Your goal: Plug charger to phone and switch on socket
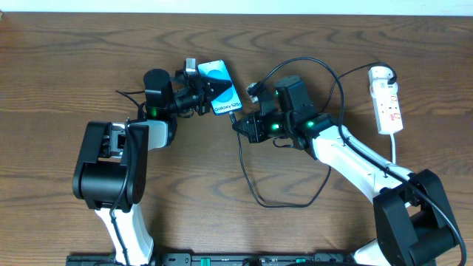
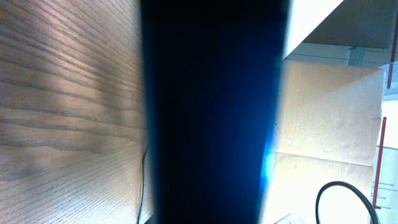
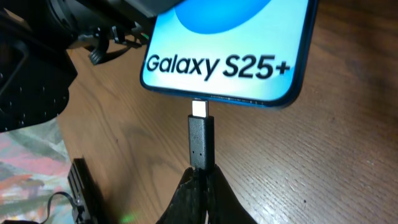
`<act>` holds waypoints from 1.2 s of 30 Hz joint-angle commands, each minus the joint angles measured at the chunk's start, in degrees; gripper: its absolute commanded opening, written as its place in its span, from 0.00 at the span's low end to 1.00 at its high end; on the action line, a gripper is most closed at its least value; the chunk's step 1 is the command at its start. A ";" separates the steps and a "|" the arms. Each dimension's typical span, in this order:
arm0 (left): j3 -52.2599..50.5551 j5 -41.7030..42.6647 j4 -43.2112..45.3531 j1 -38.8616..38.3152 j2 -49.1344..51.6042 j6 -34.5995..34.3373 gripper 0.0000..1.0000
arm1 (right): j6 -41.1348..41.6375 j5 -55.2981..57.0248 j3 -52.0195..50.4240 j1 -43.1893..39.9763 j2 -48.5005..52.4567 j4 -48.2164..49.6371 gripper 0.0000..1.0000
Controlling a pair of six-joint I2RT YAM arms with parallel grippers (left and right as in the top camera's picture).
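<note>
The phone [image 1: 220, 87] is held tilted above the table's far middle, its light-blue screen reading "Galaxy S25+" [image 3: 230, 43]. My left gripper [image 1: 201, 87] is shut on the phone's left side. In the left wrist view the phone [image 2: 211, 112] is a dark blur filling the middle, and the fingers are hidden. My right gripper [image 3: 202, 177] is shut on the charger's black connector [image 3: 201, 143]. Its silver tip [image 3: 199, 109] meets the phone's bottom edge. The charger cable [image 1: 281, 205] loops toward the front and back to the white socket [image 1: 386, 98] at far right.
The socket's thick white cord [image 1: 394, 151] runs toward the front beside my right arm. A loop of black cable [image 2: 329, 186] shows low right in the left wrist view. Bare wood table [image 1: 74, 74] surrounds both arms.
</note>
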 commanded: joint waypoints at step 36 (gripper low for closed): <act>1.22 -0.07 0.74 -0.02 -0.37 -0.04 0.07 | 3.13 -0.37 -0.28 1.14 1.90 3.26 0.01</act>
